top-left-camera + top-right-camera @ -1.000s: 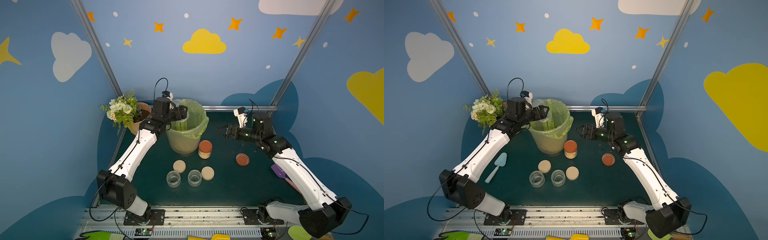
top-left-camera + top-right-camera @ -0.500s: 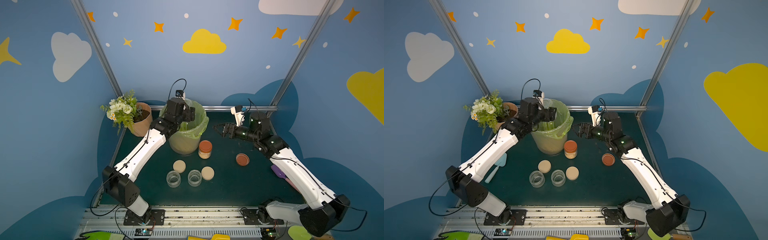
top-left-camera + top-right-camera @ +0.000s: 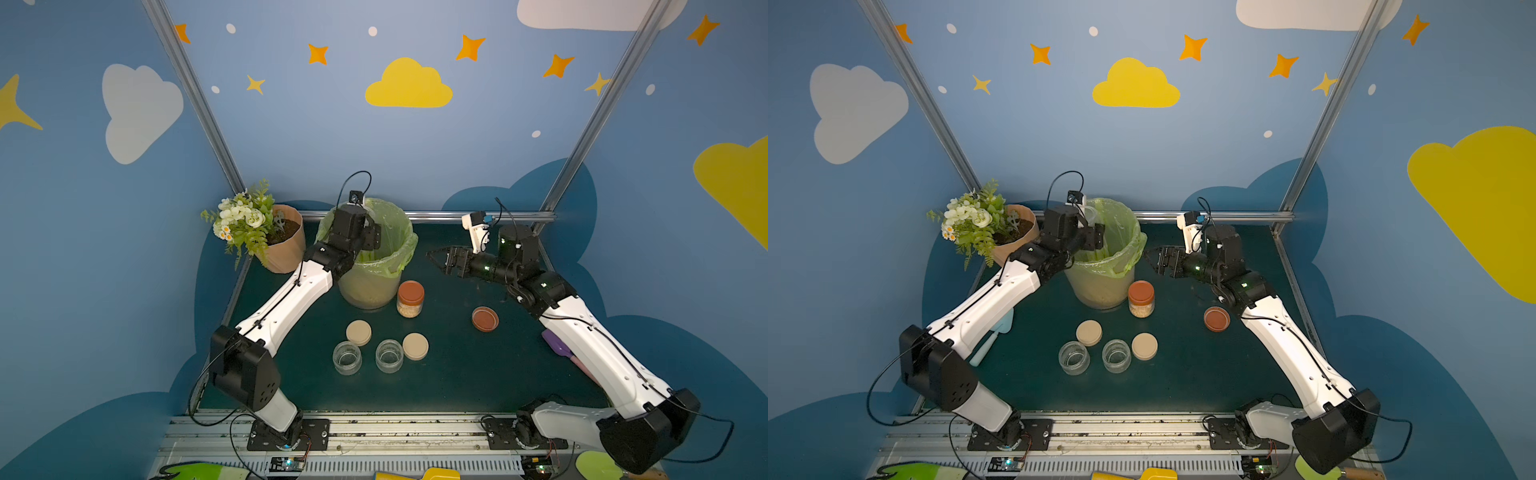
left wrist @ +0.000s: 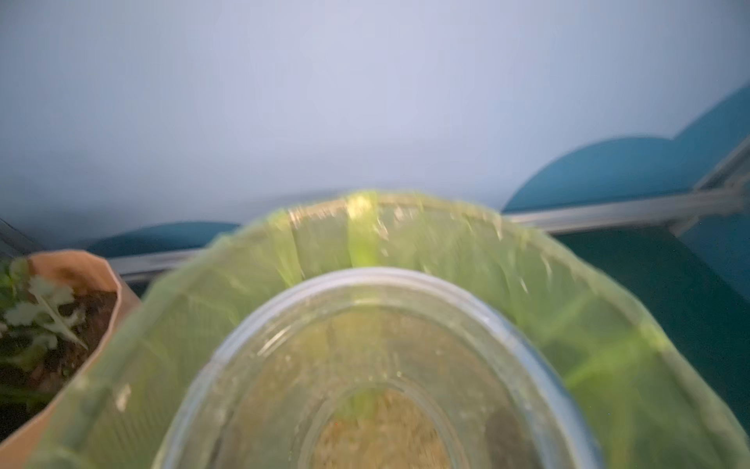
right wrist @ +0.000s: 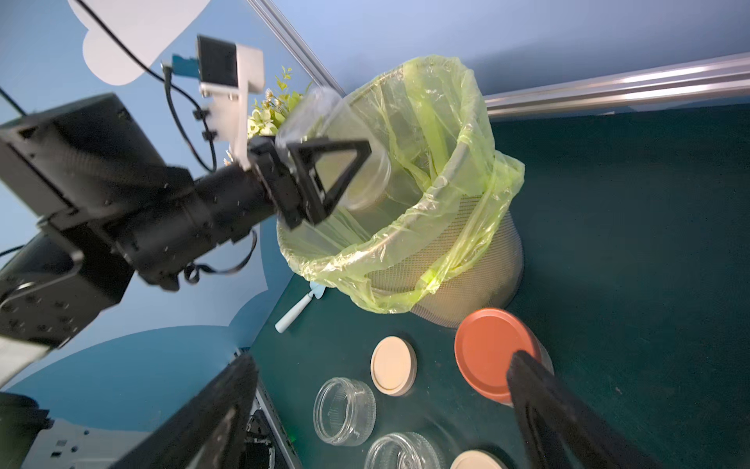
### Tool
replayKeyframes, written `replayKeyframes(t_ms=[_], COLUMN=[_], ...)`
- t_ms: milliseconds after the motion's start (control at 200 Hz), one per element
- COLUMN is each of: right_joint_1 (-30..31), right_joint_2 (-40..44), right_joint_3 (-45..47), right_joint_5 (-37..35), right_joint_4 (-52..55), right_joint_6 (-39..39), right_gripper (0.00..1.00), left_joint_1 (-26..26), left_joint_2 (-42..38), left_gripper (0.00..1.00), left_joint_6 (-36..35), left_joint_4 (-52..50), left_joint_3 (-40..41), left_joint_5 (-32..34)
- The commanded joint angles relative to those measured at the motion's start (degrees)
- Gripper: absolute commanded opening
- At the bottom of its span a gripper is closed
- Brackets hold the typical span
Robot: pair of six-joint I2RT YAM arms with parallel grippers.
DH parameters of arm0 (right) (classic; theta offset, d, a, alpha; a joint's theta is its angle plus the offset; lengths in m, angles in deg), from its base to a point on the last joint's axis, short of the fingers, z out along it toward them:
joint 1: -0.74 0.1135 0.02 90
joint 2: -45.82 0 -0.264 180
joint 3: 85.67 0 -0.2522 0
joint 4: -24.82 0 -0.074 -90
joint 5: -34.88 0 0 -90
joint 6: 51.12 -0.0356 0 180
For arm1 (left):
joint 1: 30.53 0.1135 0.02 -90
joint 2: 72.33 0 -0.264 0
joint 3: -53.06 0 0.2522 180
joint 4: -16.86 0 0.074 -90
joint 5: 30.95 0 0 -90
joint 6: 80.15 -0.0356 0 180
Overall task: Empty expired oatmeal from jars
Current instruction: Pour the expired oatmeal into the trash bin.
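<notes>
My left gripper (image 5: 357, 158) is shut on a clear glass jar (image 5: 345, 142), tipped with its mouth into the bin with the green bag (image 3: 397, 253). The jar (image 4: 377, 365) fills the lower middle of the left wrist view, blurred, and tan oatmeal (image 4: 381, 434) shows through its glass. A shut jar with a rust-orange lid (image 3: 410, 297) holds oatmeal (image 3: 409, 309) beside the bin. Two open empty jars (image 3: 347, 357) (image 3: 389, 355) stand at the front. My right gripper (image 3: 436, 255) hangs open right of the bin, holding nothing; its fingers (image 5: 548, 406) frame the jars below.
Two beige lids (image 3: 358, 332) (image 3: 415, 345) and a rust-orange lid (image 3: 485, 319) lie loose on the dark green table (image 3: 457, 374). A flower pot (image 3: 282, 245) stands at the back left. A pale blue trowel (image 3: 994, 338) lies under the left arm, a purple spatula (image 3: 559, 345) under the right.
My left arm has swung a little right with the jar, further over the bin's opening. The right gripper has drifted a little left and stays open.
</notes>
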Motion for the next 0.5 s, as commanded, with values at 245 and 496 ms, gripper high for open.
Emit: replayKeyframes(t_ms=[245,496], right_joint_1=[1.3,2.0], right_joint_2=[-1.0,-1.5], right_joint_3=[-2.0,-1.0], right_joint_5=[0.6,0.5], right_joint_4=[-0.4,-4.0], right_joint_6=[0.9,-1.4], right_gripper=[0.96,0.96], left_joint_1=[1.8,2.4], left_joint_2=[3.7,-4.9], left_gripper=[0.03,0.03], left_joint_6=[1.7,9.9], left_joint_4=[-13.9,4.5], left_joint_3=[-16.4,-5.9], left_joint_5=[-5.7,-9.1])
